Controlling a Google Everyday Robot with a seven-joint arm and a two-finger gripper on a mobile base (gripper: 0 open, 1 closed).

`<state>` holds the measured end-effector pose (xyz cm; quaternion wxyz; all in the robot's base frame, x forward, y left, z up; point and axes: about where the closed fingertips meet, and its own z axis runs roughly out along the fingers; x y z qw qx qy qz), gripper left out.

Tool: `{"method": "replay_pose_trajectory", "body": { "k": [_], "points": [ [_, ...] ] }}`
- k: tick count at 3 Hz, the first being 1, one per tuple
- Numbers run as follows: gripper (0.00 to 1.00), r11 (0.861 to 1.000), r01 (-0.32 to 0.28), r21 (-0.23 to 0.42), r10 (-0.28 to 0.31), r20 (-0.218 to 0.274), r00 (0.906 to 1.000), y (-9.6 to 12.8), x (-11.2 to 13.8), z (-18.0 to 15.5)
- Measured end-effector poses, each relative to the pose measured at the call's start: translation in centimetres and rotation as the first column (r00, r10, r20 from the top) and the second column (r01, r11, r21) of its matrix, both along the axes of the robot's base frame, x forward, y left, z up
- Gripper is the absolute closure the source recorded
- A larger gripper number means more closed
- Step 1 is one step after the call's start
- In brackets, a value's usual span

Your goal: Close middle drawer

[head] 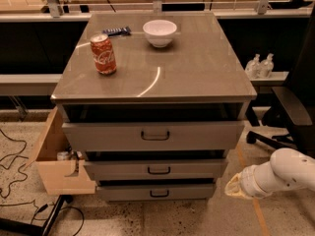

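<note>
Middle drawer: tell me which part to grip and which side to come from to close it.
On the middle drawer, grip the small loop handle at the centre of its low front panel, coming straight from the front. The top drawer juts out above it, so approach level, not from above. The gripper sits low, right of the cabinet, clear of the drawers.

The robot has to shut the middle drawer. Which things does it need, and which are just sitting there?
For the job: middle drawer; gripper, low at the right beside the cabinet.

Just lying about: Coca-Cola can, white bowl and blue wrapper on the cabinet top; two bottles at the right.
</note>
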<state>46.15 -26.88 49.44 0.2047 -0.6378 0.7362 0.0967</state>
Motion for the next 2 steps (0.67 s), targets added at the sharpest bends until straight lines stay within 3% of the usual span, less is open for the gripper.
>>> {"method": "replay_pose_trajectory", "body": {
  "k": [1, 2],
  "points": [
    [1.0, 0.999, 0.036, -0.04, -0.038, -0.042, 0.9984, -2.87, -1.35, -0.18],
    [0.82, 0.999, 0.034, -0.039, -0.036, -0.045, 0.9984, -2.75, -1.43, -0.34]
  ]
}}
